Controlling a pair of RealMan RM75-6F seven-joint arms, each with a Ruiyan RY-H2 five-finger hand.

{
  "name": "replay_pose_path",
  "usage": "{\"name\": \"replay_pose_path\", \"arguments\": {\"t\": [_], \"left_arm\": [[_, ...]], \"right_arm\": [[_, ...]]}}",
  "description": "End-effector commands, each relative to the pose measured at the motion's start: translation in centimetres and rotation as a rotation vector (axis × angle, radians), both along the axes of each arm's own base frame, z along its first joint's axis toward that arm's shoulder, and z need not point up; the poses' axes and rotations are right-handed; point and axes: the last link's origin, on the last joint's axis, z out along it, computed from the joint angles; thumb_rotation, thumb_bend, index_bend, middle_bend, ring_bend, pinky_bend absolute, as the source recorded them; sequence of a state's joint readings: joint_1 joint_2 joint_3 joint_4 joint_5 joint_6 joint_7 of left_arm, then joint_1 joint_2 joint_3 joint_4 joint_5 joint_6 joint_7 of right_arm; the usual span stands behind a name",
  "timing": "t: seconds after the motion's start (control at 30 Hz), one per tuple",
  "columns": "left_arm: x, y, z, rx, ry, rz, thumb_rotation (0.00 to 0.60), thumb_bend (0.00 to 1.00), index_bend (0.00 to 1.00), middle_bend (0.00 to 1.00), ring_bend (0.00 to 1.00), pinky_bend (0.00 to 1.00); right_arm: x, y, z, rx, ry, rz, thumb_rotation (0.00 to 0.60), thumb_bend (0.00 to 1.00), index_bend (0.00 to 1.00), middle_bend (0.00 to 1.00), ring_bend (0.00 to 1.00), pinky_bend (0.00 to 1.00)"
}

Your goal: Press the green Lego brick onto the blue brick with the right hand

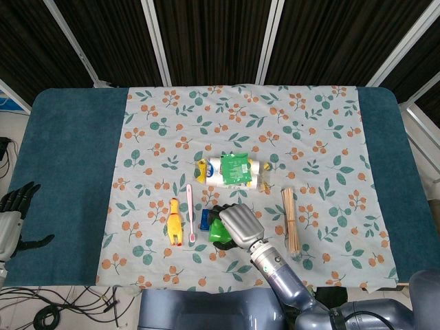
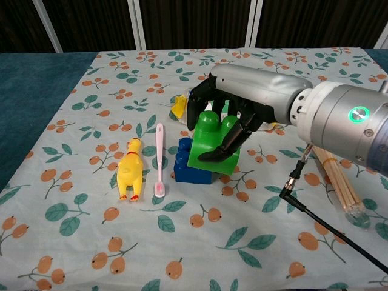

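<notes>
My right hand (image 2: 248,97) grips the green Lego brick (image 2: 207,150) from above, fingers and thumb curled over its sides. The green brick is tilted and is held in the air above and to the right of the blue brick (image 2: 189,167), which stands on the patterned cloth. In the head view the right hand (image 1: 239,223) covers most of the green brick (image 1: 220,234), and only a strip of the blue brick (image 1: 205,220) shows to its left. My left hand (image 1: 14,213) hovers off the table's left edge, fingers apart and holding nothing.
A yellow rubber chicken (image 2: 128,170) and a pink toothbrush (image 2: 159,159) lie left of the bricks. Behind them is a green-labelled packet bundle (image 1: 234,170). A bundle of wooden sticks (image 2: 339,182) lies to the right. A black cable (image 2: 315,218) trails under my forearm.
</notes>
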State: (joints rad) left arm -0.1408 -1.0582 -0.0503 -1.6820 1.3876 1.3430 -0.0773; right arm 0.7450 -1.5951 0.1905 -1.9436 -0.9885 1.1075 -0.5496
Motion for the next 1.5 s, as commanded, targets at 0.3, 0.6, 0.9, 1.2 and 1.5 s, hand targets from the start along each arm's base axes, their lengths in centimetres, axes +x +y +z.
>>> {"name": "replay_pose_path", "arguments": {"t": [0.3,0.6,0.9,1.2,1.5], "left_arm": [[0.0,0.0,-0.1,0.0,0.003,-0.001,0.6,0.0,0.0,0.0,0.0,0.0],[0.0,0.0,0.0,-0.001,-0.004,0.0,0.6,0.0,0.0,0.0,0.0,0.0],[0.1,0.0,0.0,-0.006,-0.012,0.0,0.6,0.0,0.0,0.0,0.0,0.0],[0.1,0.0,-0.1,-0.009,-0.011,0.004,0.6,0.0,0.0,0.0,0.0,0.0],[0.1,0.0,-0.1,-0.008,-0.016,0.01,0.6,0.0,0.0,0.0,0.0,0.0]], "right_arm": [[0.1,0.0,-0.3,0.001,-0.003,0.005,0.6,0.44,0.59,0.52,0.49,0.54],[0.5,-0.8,-1.7,-0.003,0.011,-0.003,0.6,0.44,0.6,0.53,0.49,0.54],[0.5,-1.0,-2.1,0.0,0.018,-0.007,0.6,0.44,0.6,0.53,0.49,0.54],[0.7,-0.9,-2.8,0.019,0.019,0.004,0.6,0.44,0.6,0.53,0.49,0.54],[1.0,-1.6,-3.5,0.008,0.026,0.023,0.6,0.44,0.6,0.53,0.49,0.54]]}}
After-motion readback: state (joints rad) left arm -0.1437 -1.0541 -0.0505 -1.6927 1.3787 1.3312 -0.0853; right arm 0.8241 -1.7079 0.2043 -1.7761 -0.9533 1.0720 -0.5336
